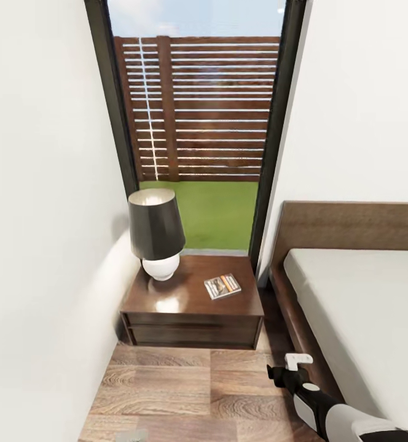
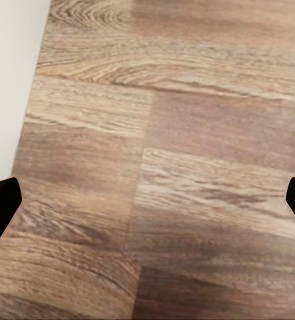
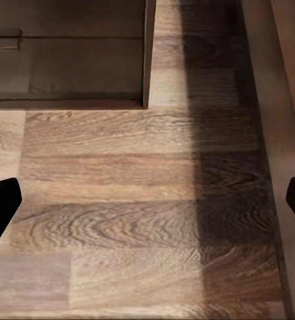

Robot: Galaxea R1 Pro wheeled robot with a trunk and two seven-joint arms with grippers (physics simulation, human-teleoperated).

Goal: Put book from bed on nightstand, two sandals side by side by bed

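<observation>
Right hand [image 1: 293, 366], low over the plank floor [image 1: 185, 393] beside the bed [image 1: 364, 294], fingers spread wide and holding nothing; in the right wrist view its 2 dark fingertips [image 3: 0, 207] stand at opposite edges with bare floor between them. Ahead of this hand stands the nightstand [image 1: 192, 322], its drawer front facing the hand, and the bed frame runs along the hand's outer side. The left hand [image 2: 147, 200] is likewise spread and empty over the floor, close to the white wall [image 1: 38, 245].

The book [image 1: 222, 286] lies flat on the nightstand top, beyond and above the right hand and well apart from it, near the top's bed-side half; a lamp [image 1: 156, 233] with a dark shade stands on the far half, apart from the book. That part of the task appears done.

The book is judged thin, light and somewhat flexible, best pinched across an edge overhanging its support. The 2 sandals remain to be found; being flat and thin-soled, they would likely be light and best gripped across the sole edge or strap.
</observation>
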